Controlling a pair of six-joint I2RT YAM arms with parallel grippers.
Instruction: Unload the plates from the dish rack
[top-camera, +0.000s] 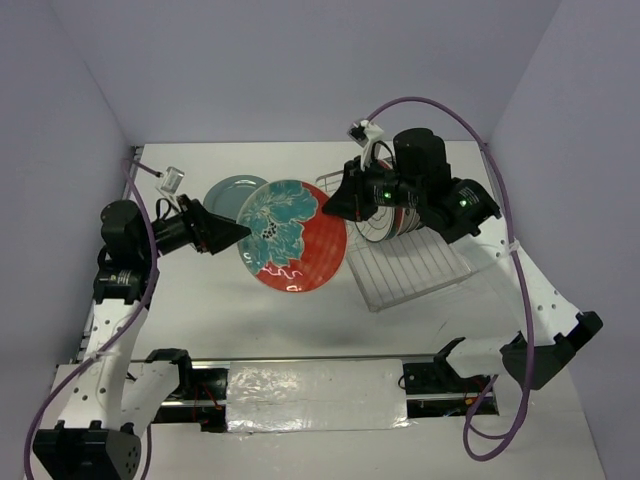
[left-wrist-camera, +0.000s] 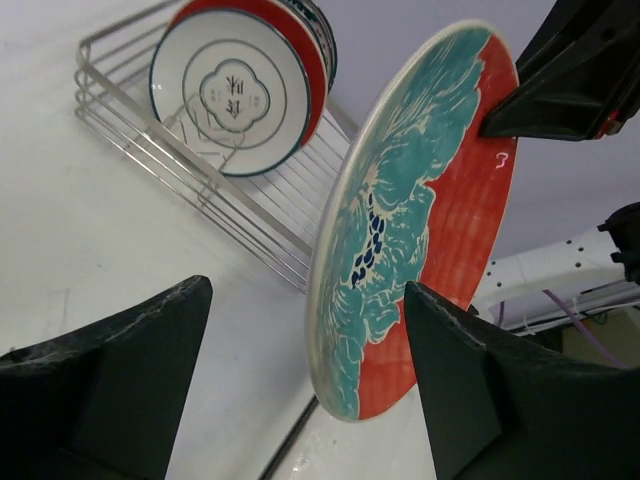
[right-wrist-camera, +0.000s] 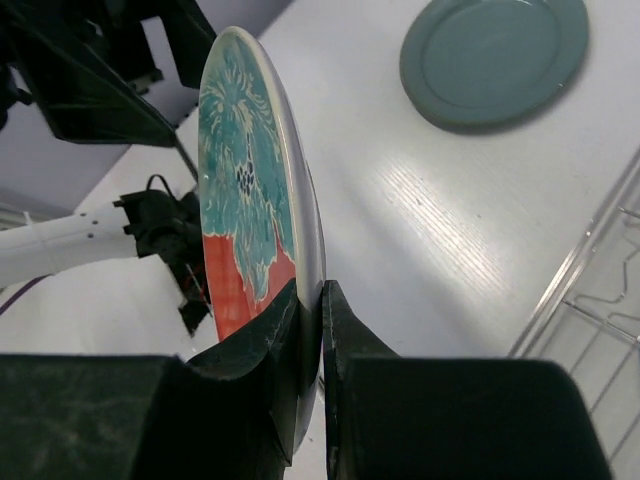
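Right gripper (right-wrist-camera: 310, 295) – jaws pressed together on the rim of the red flower plate (right-wrist-camera: 240, 170), one finger on each face and only a shallow bite of edge between them. The plate stood on edge in mid-air, clear of the worktop (right-wrist-camera: 420, 230), between the two arms and beside the dish rack (left-wrist-camera: 180, 170), not in it.

Left gripper (left-wrist-camera: 308, 290) – jaws spread wide, one to each side of the plate's opposite rim. No contact visible in the left wrist view, so all the weight was judged to hang from the right pinch.

Further out, a white plate (left-wrist-camera: 235, 95) with a dark rim leaned among the rack's prongs, with a red-rimmed plate (left-wrist-camera: 300, 40) just behind it. A plain grey-green plate (right-wrist-camera: 490, 55) lay flat on the worktop, near the rack.

Handling, judged:
- Rigid, so it will not flex under a grip; looked glazed ceramic, hence brittle – a drop or a knock against the wire could chip it.
- Glossy faces, so likely slippery. Held at one edge, it could swing in the jaws.
- Moderate weight for so small a contact.
- Best hold is across the rim, a finger on each face, set deeper than the lip. For a handover, the left should grip the far rim firmly before the right lets go.
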